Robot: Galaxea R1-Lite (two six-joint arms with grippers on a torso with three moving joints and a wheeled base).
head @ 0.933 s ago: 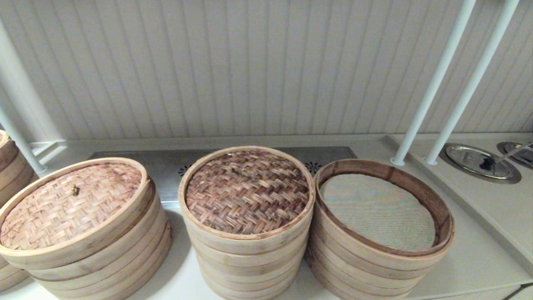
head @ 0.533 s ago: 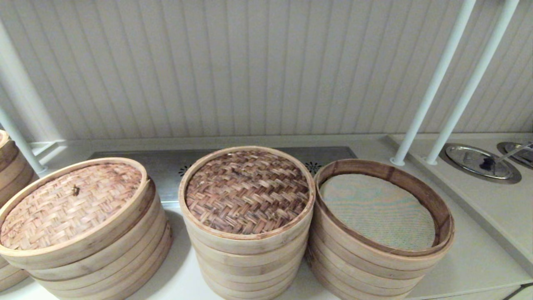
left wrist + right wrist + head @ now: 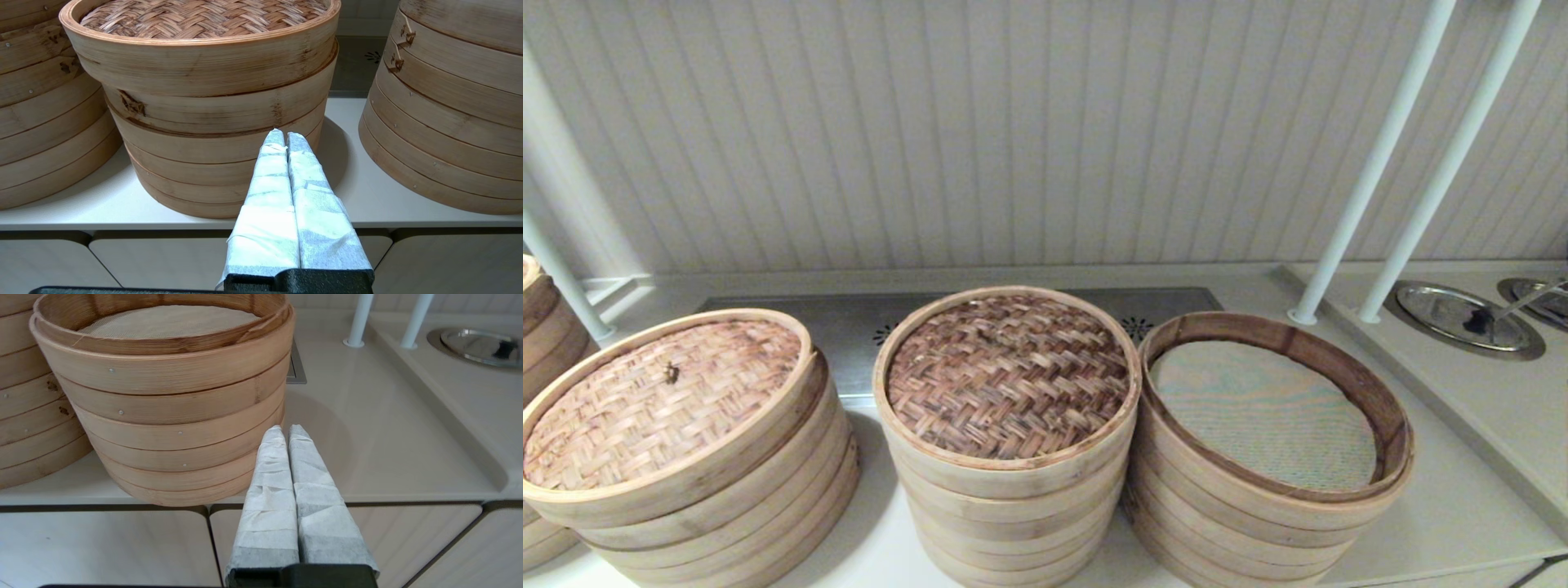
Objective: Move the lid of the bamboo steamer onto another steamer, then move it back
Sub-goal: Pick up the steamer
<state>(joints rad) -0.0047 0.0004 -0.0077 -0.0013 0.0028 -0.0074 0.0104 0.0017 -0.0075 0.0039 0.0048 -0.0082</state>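
Observation:
The bamboo steamer lid [image 3: 1008, 373], dark brown herringbone weave with a pale rim band, sits on the middle stack. Right beside it stands the other steamer [image 3: 1270, 453], uncovered, its top ring reddish-brown inside, with a grey-green cloth liner [image 3: 1262, 415]. Neither gripper shows in the head view. My left gripper [image 3: 284, 136] is shut with nothing in it, hanging in front of the counter edge, low before the tan-lidded stack [image 3: 204, 102]. My right gripper [image 3: 286, 431] is also shut and empty, before the counter edge by the open steamer [image 3: 163, 396].
A lighter tan woven lid with a small knot [image 3: 662, 400] covers the left stack. Another stack [image 3: 543, 327] stands at the far left edge. Two white poles [image 3: 1372, 163] rise at the right, beside round metal lids [image 3: 1462, 317] set in the counter.

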